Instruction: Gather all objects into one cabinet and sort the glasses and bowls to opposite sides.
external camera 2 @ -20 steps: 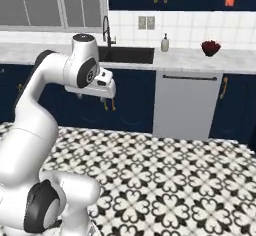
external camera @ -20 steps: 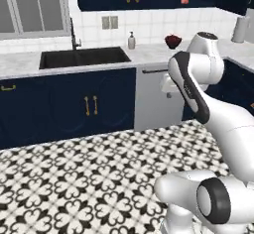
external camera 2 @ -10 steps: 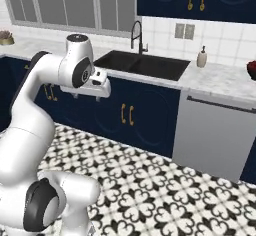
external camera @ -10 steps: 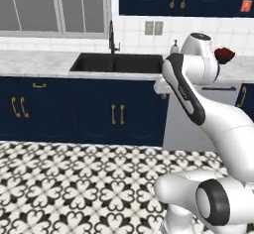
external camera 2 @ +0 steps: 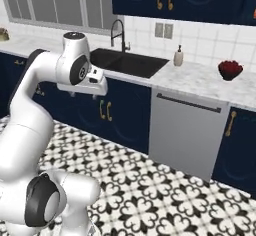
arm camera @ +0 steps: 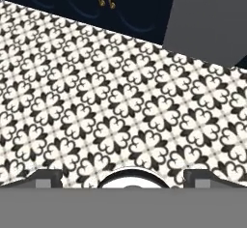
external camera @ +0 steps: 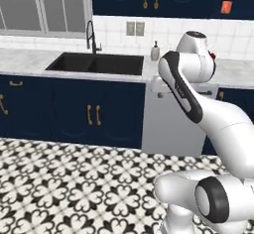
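While the pincer (arm camera: 123, 181) points at the floor, its tips apart and empty, the red-filled bowl (external camera 2: 230, 70) sits on the surface right of the sink, likely rigid, slippery, spill-prone: take its rim.

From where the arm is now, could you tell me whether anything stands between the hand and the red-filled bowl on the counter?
Nothing visible blocks a path through the air to the red-filled bowl, which sits alone on the marble counter above the dishwasher. The gripper hangs well away over the floor, facing the tiles, and the soap bottle stands off to the side by the sink.
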Controlling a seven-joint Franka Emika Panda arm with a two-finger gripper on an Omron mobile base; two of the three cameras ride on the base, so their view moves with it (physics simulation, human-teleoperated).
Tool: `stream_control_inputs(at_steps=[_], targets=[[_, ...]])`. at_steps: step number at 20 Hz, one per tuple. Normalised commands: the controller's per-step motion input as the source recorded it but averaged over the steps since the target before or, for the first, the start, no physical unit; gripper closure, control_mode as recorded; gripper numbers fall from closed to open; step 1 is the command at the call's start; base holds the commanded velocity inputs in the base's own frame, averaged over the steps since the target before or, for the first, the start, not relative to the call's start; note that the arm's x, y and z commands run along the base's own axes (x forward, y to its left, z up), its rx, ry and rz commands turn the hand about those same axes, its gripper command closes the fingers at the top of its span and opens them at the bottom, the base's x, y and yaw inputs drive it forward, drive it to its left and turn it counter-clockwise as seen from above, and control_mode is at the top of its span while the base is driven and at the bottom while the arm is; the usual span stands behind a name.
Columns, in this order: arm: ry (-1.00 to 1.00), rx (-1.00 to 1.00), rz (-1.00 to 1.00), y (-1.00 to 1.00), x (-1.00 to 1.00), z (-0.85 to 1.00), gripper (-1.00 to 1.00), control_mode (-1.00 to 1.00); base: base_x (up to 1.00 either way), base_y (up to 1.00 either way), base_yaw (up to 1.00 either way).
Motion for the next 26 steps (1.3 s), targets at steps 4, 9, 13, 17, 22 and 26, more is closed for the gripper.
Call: stream_control_inputs(at_steps=[4,9,13,17,22,26], targets=[[0.0,0.0,0.0,0.0,0.0,0.0,-1.0,1.0,-0.05,-1.0,-0.06],[0.0,0.0,0.0,0.0,0.0,0.0,-1.0,1.0,0.03,-1.0,-0.22],[0.0,0.0,0.0,0.0,0.0,0.0,-1.0,1.0,0.29,-0.88,-0.29],[0.0,0.0,0.0,0.0,0.0,0.0,-1.0,1.0,0.54,-0.44,-0.16],[0.0,0.0,0.0,0.0,0.0,0.0,-1.0,1.0,1.0,0.0,0.0],[0.0,0.0,0.0,0.0,0.0,0.0,-1.0,1.0,1.0,0.0,-0.05]])
